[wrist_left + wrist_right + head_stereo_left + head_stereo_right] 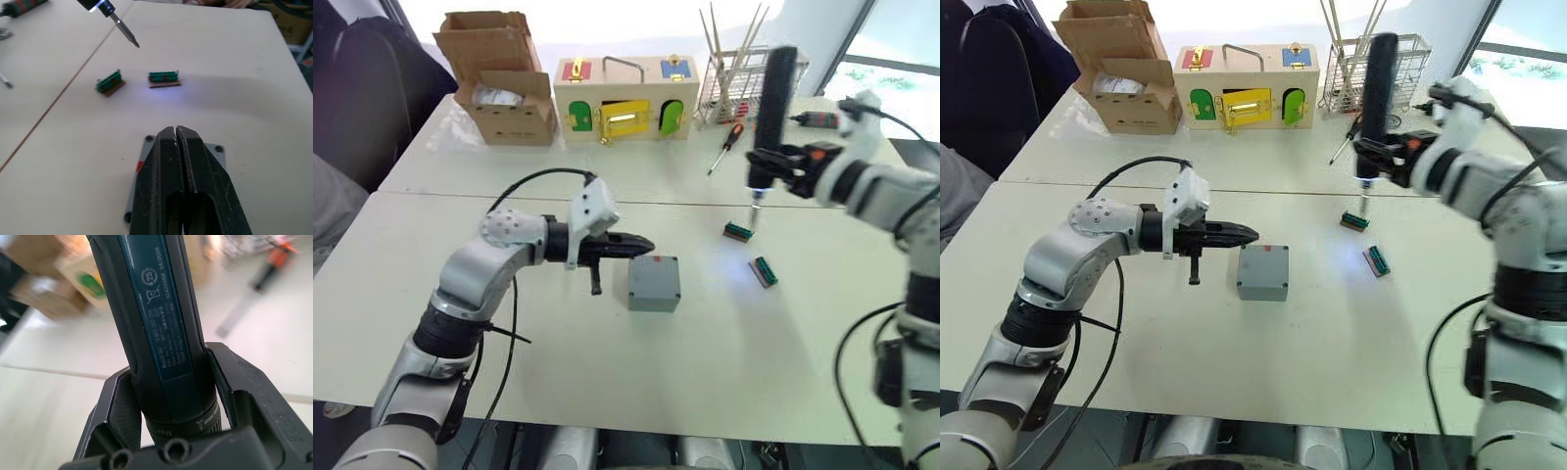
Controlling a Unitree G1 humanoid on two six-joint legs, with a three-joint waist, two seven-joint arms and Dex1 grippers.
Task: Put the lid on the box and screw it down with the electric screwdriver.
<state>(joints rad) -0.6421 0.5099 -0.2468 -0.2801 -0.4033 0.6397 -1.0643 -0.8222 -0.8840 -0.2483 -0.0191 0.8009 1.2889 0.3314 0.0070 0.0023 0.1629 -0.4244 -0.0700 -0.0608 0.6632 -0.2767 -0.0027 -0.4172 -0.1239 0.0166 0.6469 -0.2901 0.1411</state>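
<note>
Pale and wide, the desk (607,392) is carrying everything we are working with, a seam running across it behind the work area; along its far edge are standing a cardboard box (504,83), a wooden box with coloured doors (626,98) and a wire rack (744,83), with a small red-and-black manual screwdriver (724,147) lying in front of the rack.

We are holding our left end effector (641,245) level, its two black fingers pressed together and empty, the tips reaching just over the far-left upper edge of the box (654,283); whether they are touching it we cannot tell. The box is sitting near the middle of the desk with the lid (1264,261) already lying flat on top, and a small red mark is showing on one side in the left wrist view.

Our right end effector (171,396) is clamped on the electric screwdriver (769,108), which we are carrying upright above the desk, bit pointing down, its tip light glowing; just under the bit is lying one small green connector block (737,231), and a second one (764,271) is lying nearby, right of the box.
</note>
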